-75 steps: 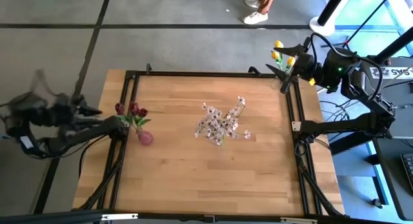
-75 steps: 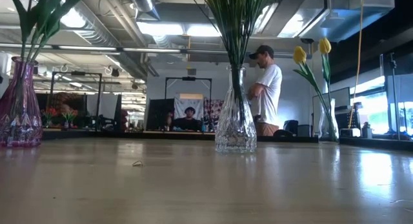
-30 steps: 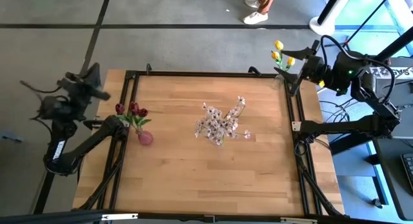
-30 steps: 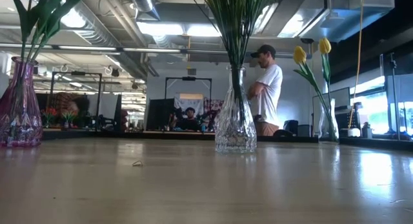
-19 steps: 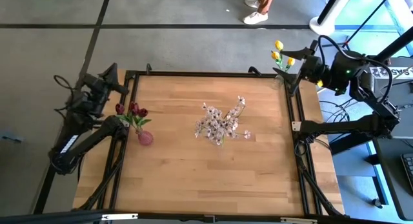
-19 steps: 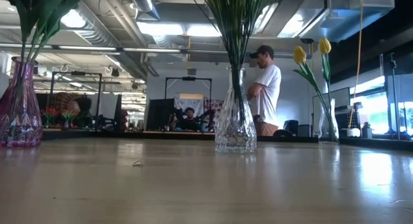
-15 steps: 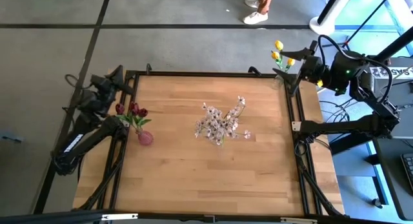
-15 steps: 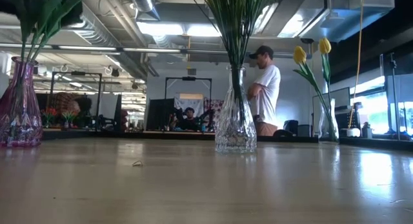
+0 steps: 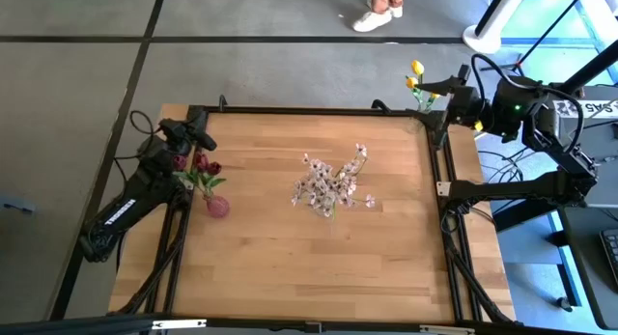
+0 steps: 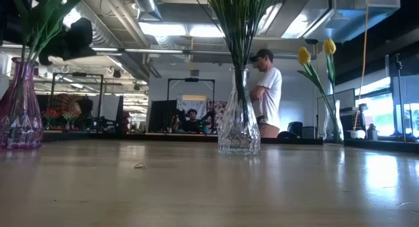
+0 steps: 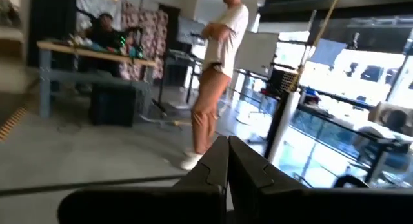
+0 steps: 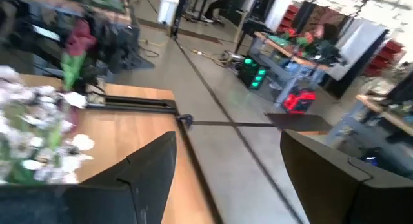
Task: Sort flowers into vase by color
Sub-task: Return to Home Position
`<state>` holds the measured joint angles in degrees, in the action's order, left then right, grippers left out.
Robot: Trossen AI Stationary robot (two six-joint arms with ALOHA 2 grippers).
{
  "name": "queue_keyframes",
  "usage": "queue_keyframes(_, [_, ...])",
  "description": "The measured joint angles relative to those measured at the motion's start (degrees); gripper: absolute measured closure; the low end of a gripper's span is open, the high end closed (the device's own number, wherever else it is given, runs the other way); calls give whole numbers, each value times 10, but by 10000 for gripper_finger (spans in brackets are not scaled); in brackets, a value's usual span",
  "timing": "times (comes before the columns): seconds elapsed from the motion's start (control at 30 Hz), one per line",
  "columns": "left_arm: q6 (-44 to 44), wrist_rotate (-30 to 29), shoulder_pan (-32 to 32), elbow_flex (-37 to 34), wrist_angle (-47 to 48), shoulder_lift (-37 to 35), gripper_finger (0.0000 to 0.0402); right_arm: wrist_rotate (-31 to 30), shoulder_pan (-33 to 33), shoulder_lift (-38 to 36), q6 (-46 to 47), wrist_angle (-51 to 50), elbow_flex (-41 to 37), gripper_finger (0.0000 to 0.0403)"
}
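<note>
Now, left gripper [image 9: 203, 140] clamped shut over the far-left corner of the table [image 9: 290, 267], beside red tulips [image 9: 198, 165] in the violet vase [image 9: 217, 207]. Right gripper [image 9: 435, 103] (fingers partly open) hangs by the yellow tulips [image 9: 415, 76]; white blossoms [image 9: 328, 183] stand mid-table.

The wooden table [image 9: 290, 258] bears a violet vase [image 9: 217, 207] near its left edge and a clear vase [image 10: 239, 129] mid-table.

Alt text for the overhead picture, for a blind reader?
A wooden table holds dark red tulips in a violet vase at left and pale pink-white blossom sprays at centre. Yellow tulips stand beside the right gripper; the left gripper is near the vase.
</note>
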<state>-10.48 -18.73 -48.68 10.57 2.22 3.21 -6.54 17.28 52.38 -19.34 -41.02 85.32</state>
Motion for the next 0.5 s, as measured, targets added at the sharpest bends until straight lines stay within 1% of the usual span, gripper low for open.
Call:
queue_keyframes(0.1, [-7,3,21,-17,-1,-16,401,36,0,7,26,-16,0,143])
queue_keyframes(0.17, [-6,2,39,-24,-4,-32,401,57,0,12,29,-20,0,169])
queue_keyframes(0.2, [-6,2,49,-24,-5,-28,401,64,0,16,28,-18,-1,185])
queue_keyframes(0.33, [-3,1,99,-25,22,-29,401,101,0,17,11,56,-50,265])
queue_keyframes(0.5, [3,-14,165,-25,25,-29,401,120,0,-16,-28,198,-167,379])
